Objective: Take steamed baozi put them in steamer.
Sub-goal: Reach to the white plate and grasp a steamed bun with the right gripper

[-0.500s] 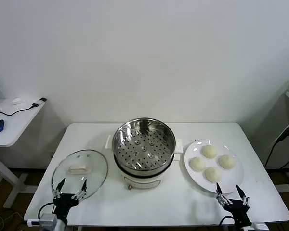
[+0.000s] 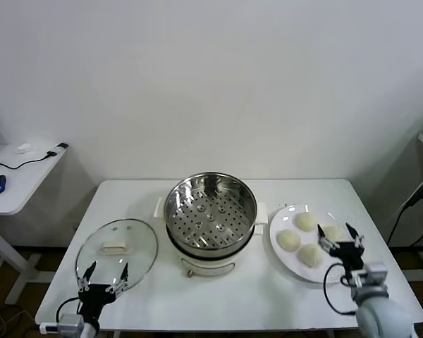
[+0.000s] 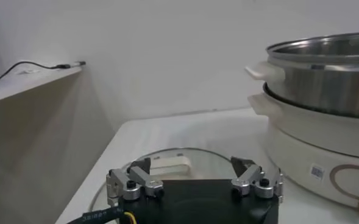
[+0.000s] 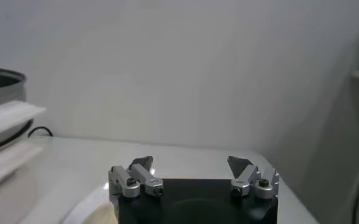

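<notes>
The steamer point(image 2: 210, 215) is a shiny steel pot with a perforated tray on a cream base, at the table's middle. It is empty. Four cream-white baozi lie on a white plate point(image 2: 282, 257) to its right: a far one point(image 2: 307, 221), a left one point(image 2: 289, 240), a near one point(image 2: 310, 255) and a right one point(image 2: 330, 231). My right gripper point(image 2: 340, 236) is open and hovers over the right baozi, partly hiding it. In the right wrist view this gripper point(image 4: 191, 161) holds nothing. My left gripper point(image 2: 104, 274) is open and empty at the front left.
A round glass lid point(image 2: 117, 245) with a cream handle lies flat left of the steamer, just beyond my left gripper point(image 3: 191, 165); it shows in the left wrist view point(image 3: 167, 163) beside the steamer point(image 3: 325, 79). A side table point(image 2: 14, 179) stands far left.
My right gripper has moved from the table's front edge to above the plate's right side, over the right baozi. The left arm has not moved.
</notes>
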`<state>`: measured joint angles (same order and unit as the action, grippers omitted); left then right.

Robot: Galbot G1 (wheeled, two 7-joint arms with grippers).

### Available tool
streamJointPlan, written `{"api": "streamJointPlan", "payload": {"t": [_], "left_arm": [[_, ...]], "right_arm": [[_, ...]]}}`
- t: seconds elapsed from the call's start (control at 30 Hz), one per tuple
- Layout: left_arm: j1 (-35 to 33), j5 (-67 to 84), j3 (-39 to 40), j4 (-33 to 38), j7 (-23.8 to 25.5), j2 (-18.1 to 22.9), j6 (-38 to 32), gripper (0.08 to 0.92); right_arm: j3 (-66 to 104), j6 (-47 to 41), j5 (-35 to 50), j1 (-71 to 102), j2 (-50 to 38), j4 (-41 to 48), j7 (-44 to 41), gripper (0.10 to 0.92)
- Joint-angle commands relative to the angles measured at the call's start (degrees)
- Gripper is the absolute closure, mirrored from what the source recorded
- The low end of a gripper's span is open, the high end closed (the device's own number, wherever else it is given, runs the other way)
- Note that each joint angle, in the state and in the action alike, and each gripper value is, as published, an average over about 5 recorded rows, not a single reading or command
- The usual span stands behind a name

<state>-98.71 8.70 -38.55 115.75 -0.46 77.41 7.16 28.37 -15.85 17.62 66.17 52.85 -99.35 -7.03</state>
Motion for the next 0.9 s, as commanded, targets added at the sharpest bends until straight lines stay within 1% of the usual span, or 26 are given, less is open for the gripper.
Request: {"api": "streamJointPlan", "payload": {"t": [0.03, 0.13, 0.27, 0.37, 0.47, 0.6, 0.73, 0.9], "left_arm": [[-0.33, 0.02, -0.10, 0.70, -0.05, -0.05, -0.10, 0.177], [-0.57, 0.02, -0.24, 0.77, -0.10, -0.04, -0.24, 0.177], [-0.78, -0.14, -0.31, 0.91, -0.12, 0.32, -0.30, 0.177], [-0.90, -0.33, -0.37, 1.14, -0.10, 0.71, -0.29, 0.177], [-0.99, -0.44, -0.45, 0.94, -0.12, 1.01, -0.35, 0.177], [-0.92, -0.61, -0.36, 0.77, -0.12, 1.76, -0.44, 0.177], [-0.72, -0.88, -0.18, 0.91, -0.08, 2.64, -0.50, 0.177], [-0.48, -1.30, -0.34, 0.54, -0.09, 3.16, -0.73, 0.177]], "right_arm": [[-23.12, -2.77, -8.02, -28.60, -23.78, 14.49, -25.03, 0.203], [-36.68, 2.16, -9.97, -39.82, -28.30, 19.73, -37.36, 0.203], [-56.54, 7.79, -12.21, -58.34, -31.22, 24.79, -54.44, 0.203], [-73.32, 10.26, -14.29, -72.91, -30.21, 28.50, -61.51, 0.203], [-85.94, 11.14, -15.40, -83.50, -26.74, 32.15, -64.63, 0.203], [-94.01, 10.38, -13.89, -89.00, -20.78, 36.96, -65.74, 0.203], [-94.83, 9.48, -13.29, -87.80, -14.87, 43.07, -65.45, 0.203], [-91.75, 9.12, -12.28, -83.39, -8.07, 50.11, -63.49, 0.203]]}}
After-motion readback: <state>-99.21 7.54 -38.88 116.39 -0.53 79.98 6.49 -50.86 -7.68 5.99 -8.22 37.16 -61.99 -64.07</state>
